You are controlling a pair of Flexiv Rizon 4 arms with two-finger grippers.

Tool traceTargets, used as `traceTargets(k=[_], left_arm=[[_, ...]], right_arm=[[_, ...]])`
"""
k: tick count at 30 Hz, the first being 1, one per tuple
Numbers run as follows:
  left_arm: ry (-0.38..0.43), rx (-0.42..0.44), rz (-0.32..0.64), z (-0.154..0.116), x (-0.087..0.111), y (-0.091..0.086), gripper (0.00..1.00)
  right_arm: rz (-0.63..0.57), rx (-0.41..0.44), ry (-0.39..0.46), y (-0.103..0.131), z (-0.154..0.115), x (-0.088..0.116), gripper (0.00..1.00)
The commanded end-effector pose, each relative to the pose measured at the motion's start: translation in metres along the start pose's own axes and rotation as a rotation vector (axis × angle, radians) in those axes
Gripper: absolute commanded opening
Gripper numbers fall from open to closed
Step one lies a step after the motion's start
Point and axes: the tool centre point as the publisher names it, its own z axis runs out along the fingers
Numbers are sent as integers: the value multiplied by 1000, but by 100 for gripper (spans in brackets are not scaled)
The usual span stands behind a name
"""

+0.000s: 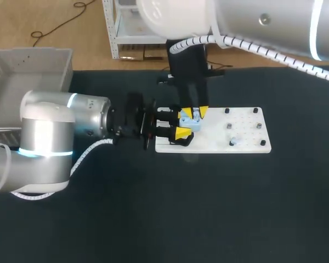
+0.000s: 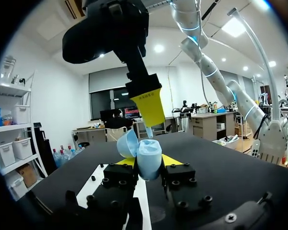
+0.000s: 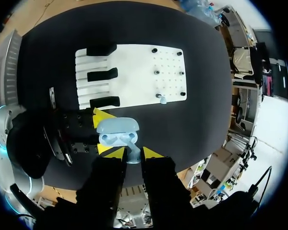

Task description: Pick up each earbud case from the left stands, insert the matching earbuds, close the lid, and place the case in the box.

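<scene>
My left gripper (image 1: pixel 182 124) (image 2: pixel 149 162) is shut on a light blue earbud case (image 1: pixel 191 124) (image 2: pixel 148 159), held level over the white board's left end. The case's lid (image 2: pixel 126 143) stands open. In the right wrist view the open case (image 3: pixel 117 132) shows its two sockets just ahead of my fingers. My right gripper (image 1: pixel 198 113) (image 3: pixel 133 152) hangs straight above the case, shut on a pale blue earbud (image 3: pixel 133 154) (image 2: pixel 149 132) with its stem close over the opening. Another earbud (image 1: pixel 233 142) (image 3: pixel 162 99) rests on the board's right part.
The white board (image 1: pixel 247 147) (image 3: pixel 134 72) carries three black stands (image 3: pixel 102 75) on its left and small pegs (image 1: pixel 229 127) on its right. A grey box (image 1: pixel 27 68) stands at the table's back left. The dark tabletop spreads out in front.
</scene>
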Motion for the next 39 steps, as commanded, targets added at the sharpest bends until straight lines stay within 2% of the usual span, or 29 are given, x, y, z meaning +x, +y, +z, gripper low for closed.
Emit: traceTargets(k=[1,26,39], left_arm=[[-7,2,0,0,3,1,0],[-7,2,0,0,3,1,0],[-7,2,0,0,3,1,0]], right_arm=[[6,7,8,3,0,-3,0],[43,46,32,0,10,-14,0],[43,12,35,0,13,-12,0]])
